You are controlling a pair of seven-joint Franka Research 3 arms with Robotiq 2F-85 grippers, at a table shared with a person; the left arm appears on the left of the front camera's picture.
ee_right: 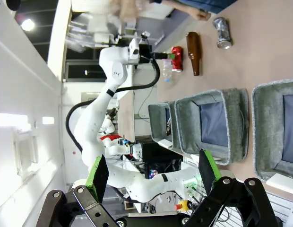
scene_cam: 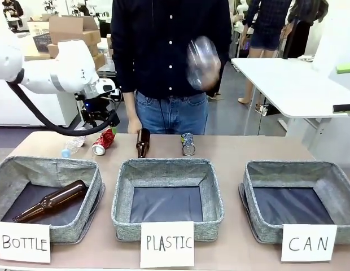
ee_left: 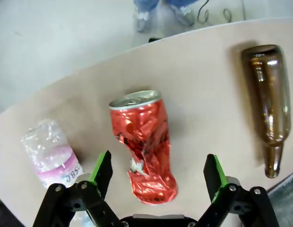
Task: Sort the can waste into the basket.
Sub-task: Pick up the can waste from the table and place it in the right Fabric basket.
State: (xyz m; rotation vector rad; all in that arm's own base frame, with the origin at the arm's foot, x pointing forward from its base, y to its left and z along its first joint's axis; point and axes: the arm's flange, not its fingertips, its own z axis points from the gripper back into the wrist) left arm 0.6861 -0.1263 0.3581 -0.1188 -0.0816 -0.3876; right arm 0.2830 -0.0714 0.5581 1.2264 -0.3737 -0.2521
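Tabletop (scene_cam: 248,149): brown bottle (scene_cam: 51,201) inside leftmost basket (scene_cam: 51,165)

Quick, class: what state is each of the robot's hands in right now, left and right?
Left hand: open, poised over the red can, not gripping it.
Right hand: open, holding nothing.

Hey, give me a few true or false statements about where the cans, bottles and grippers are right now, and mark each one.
1. The left gripper is open over the red can. True.
2. The CAN basket holds a can. False: the red can and the blue and silver can lie on the table beyond it.
3. A brown bottle lies in the BOTTLE basket. True.
4. The right gripper is shut on a bottle. False: it is open, holding nothing.
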